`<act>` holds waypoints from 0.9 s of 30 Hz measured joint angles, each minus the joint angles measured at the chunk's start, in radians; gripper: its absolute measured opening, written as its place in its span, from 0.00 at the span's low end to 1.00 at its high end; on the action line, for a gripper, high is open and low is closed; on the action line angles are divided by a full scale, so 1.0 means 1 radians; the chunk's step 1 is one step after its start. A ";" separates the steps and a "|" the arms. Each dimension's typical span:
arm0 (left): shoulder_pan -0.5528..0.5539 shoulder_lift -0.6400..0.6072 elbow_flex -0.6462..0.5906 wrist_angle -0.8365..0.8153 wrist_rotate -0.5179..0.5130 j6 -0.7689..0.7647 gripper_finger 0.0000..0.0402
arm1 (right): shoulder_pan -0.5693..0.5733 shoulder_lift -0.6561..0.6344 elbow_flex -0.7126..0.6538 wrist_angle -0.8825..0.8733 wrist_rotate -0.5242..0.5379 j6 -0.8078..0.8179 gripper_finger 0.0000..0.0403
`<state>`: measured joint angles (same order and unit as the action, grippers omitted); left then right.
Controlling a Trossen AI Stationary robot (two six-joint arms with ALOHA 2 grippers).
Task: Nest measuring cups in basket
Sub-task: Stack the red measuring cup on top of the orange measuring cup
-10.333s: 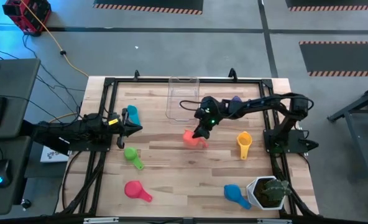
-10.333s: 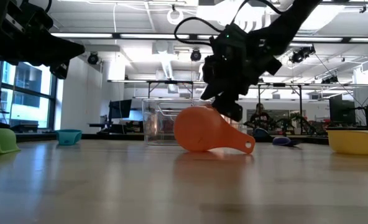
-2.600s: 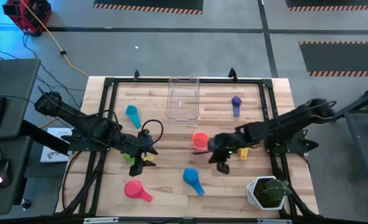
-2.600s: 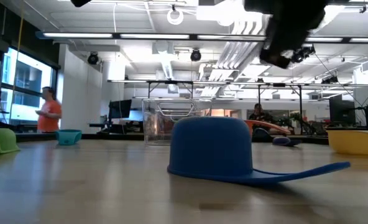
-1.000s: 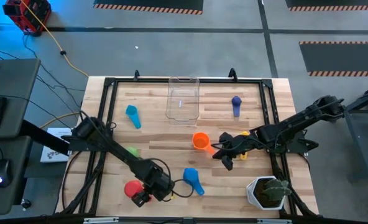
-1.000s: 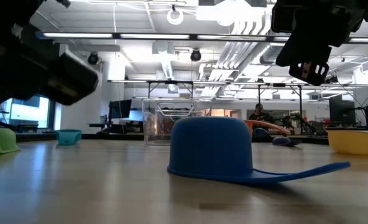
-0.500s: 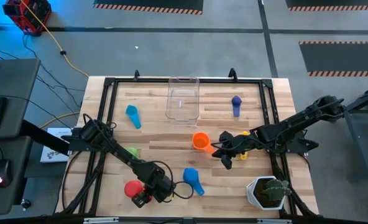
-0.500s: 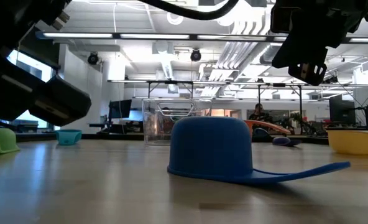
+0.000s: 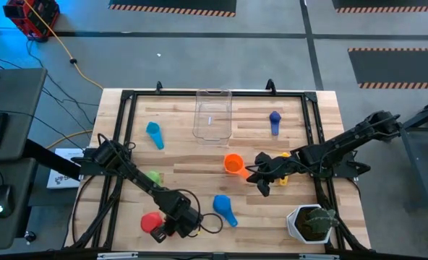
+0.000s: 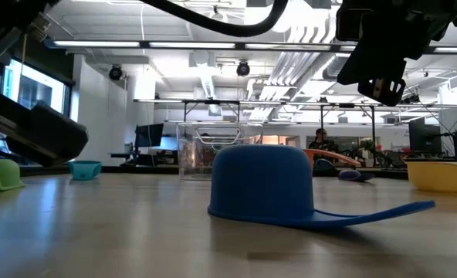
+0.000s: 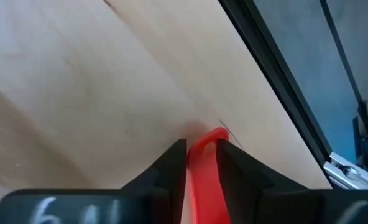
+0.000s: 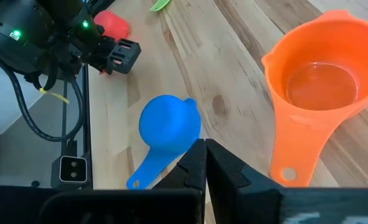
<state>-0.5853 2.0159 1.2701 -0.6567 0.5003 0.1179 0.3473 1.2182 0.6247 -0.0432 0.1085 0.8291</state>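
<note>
The red plastic measuring cup (image 9: 151,221) lies near the front left of the pale wooden plank table (image 9: 192,162), and its flat red handle (image 11: 204,171) is pinched between the two dark fingers of the left gripper (image 9: 161,230), the jaws pressed against it on either side, close to the table's black metal edge frame (image 11: 277,81). Just right of it on the boards the blue plastic measuring cup (image 9: 223,206) sits upside down with its handle pointing toward the front right; from table height it fills the middle as a blue dome (image 10: 263,184). The green plastic measuring cup (image 9: 153,176) lies a little behind the red one, beside the left arm's links. The orange plastic measuring cup (image 9: 233,164) stands open side up near the table's middle, with nothing in its bowl (image 12: 321,81). Just beside it to the right hangs the right gripper (image 9: 262,183), above the boards, its fingers pressed together with nothing between them, and the yellow plastic measuring cup (image 9: 283,173) is partly hidden under that arm. Farther back, the light blue plastic measuring cup (image 9: 153,133) lies at the left and the small purple-blue plastic measuring cup (image 9: 274,119) at the right. Between them, at the back edge, stands the clear rectangular plastic basket (image 9: 212,115), holding no cups. A white pot with a green plant (image 9: 313,223) stands at the front right corner. Around the table is grey floor (image 9: 199,58), and behind it a bright workshop with ceiling lights (image 10: 213,46)
</note>
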 joint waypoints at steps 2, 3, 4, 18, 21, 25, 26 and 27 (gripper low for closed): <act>0.001 0.000 0.000 0.001 0.000 0.000 0.16 | 0.000 0.000 0.000 0.000 0.000 0.000 0.00; 0.001 0.000 0.000 0.001 -0.001 0.000 0.14 | 0.000 0.000 0.000 0.000 0.000 0.000 0.00; 0.001 0.000 0.000 0.001 -0.001 0.001 0.11 | 0.000 0.000 0.000 0.000 0.000 0.000 0.00; 0.105 -0.127 -0.001 -0.099 -0.021 -0.018 0.01 | 0.000 0.000 0.000 0.001 0.016 0.000 0.00; 0.153 -0.231 0.000 -0.117 -0.072 -0.044 0.01 | 0.000 0.000 0.000 0.007 0.016 0.000 0.00; 0.215 -0.409 0.000 -0.045 -0.271 -0.068 0.00 | 0.000 0.000 0.000 0.020 0.013 -0.001 0.00; 0.227 -0.452 0.000 -0.009 -0.330 -0.075 0.00 | 0.000 -0.004 0.000 0.030 0.006 -0.003 0.00; 0.238 -0.489 0.000 0.046 -0.393 -0.081 0.00 | 0.001 -0.011 0.000 0.037 -0.009 -0.003 0.00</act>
<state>-0.3478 1.5269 1.2697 -0.6110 0.1076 0.0368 0.3482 1.2070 0.6247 -0.0064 0.0998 0.8257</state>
